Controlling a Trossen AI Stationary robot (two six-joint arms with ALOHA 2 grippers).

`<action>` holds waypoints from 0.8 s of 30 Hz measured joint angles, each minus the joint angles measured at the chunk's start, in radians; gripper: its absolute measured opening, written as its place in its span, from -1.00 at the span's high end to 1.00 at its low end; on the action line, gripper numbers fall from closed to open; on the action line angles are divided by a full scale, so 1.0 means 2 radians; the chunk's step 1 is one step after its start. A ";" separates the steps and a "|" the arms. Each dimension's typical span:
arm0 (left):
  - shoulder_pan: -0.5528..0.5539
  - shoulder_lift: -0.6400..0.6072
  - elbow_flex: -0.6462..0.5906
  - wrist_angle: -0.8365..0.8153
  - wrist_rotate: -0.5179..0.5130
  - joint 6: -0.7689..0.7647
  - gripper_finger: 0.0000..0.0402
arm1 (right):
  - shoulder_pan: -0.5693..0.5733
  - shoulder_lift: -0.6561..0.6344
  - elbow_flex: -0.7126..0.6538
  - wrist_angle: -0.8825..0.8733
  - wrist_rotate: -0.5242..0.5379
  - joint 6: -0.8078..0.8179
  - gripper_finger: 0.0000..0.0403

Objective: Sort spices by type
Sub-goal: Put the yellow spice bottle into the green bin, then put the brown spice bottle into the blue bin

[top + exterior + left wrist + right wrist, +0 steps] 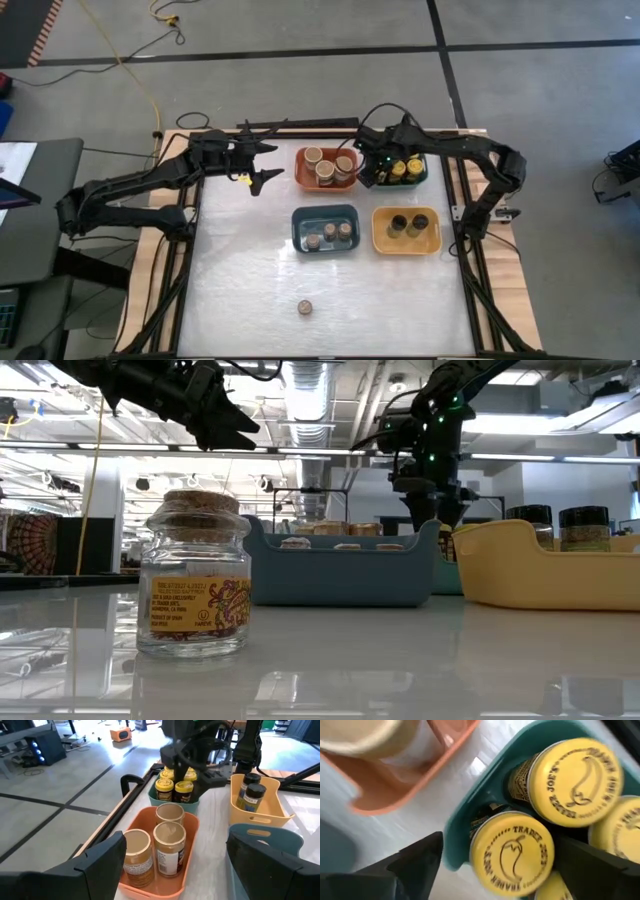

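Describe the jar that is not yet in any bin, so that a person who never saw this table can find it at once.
Start at the four bins: orange bin, teal bin, blue bin and yellow bin. Go from the blue bin toward the near edge of the white table. There stands one glass jar with a cork top, alone on the bare surface, unlike the others.

orange bin (304, 160), teal bin (421, 178), blue bin (300, 222), yellow bin (381, 238)

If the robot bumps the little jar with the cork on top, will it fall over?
Probably not easily: the jar is squat, wide and standing flat. The table looks shiny, so it may slide instead. It looks like glass, so a fall could break it. If tipped, its round body would likely roll.
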 joint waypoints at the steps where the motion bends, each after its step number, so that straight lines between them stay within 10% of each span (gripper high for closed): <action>1: 0.000 0.000 0.000 0.000 0.000 0.000 -0.65 | 0.000 -0.007 0.000 0.000 0.000 0.006 -0.94; 24: -0.012 0.000 0.000 0.000 0.007 -0.133 -0.65 | 0.155 -0.179 0.000 -0.066 0.088 0.214 -0.95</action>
